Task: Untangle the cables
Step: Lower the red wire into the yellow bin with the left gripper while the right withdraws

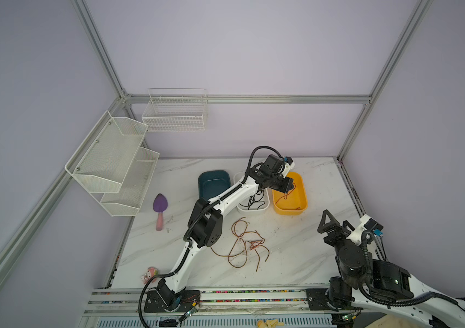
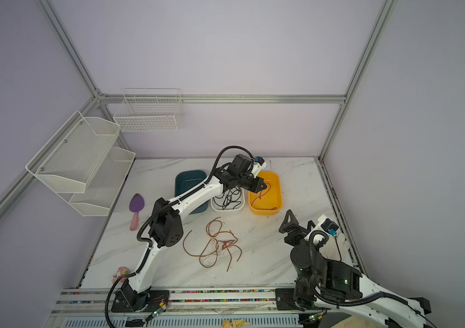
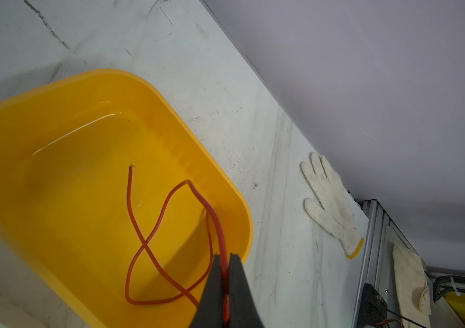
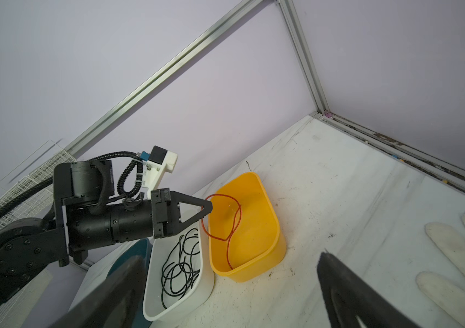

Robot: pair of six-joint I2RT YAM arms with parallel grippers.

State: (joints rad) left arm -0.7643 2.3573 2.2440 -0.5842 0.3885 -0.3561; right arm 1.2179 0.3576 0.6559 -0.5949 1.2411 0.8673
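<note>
Looking across the white marbled table (image 1: 296,264), we find it boxed in by lilac walls (image 1: 254,56) and an aluminium frame (image 1: 248,99). A wire basket (image 1: 174,113) and a two-tier mesh shelf (image 1: 112,164) hang by the far left corner. Along the far edge stand a teal bin (image 1: 213,173), a white bin (image 1: 254,209) and a yellow bin (image 1: 289,210), side by side. A purple trowel (image 1: 159,208) lies near the left edge, a small pink toy (image 1: 149,275) at the near left corner and a white glove (image 3: 329,201) by the right edge.

Of the cables, a black cable (image 4: 180,267) coils in the white bin. A brown tangle (image 1: 244,244) sprawls mid-surface with an orange-red stretch (image 1: 255,244) knotted in.

In both top views the left arm (image 1: 225,198) covers part of the teal bin and much of the white one. We cannot tell whether a pale strand runs through the tangle. In the right wrist view that gripper's own fingers (image 4: 344,289) are blurred and cut off.

The left arm stretches from the near edge to the far edge. Its left gripper (image 3: 225,259) is clenched on a red cable (image 3: 216,223) above the yellow bin. The cable loops down to the bin's floor, where its free end lies.

The right arm (image 1: 353,267) is folded back over the right edge. Its right gripper (image 1: 336,220) is spread wide, grasping nothing, just beside the glove.
</note>
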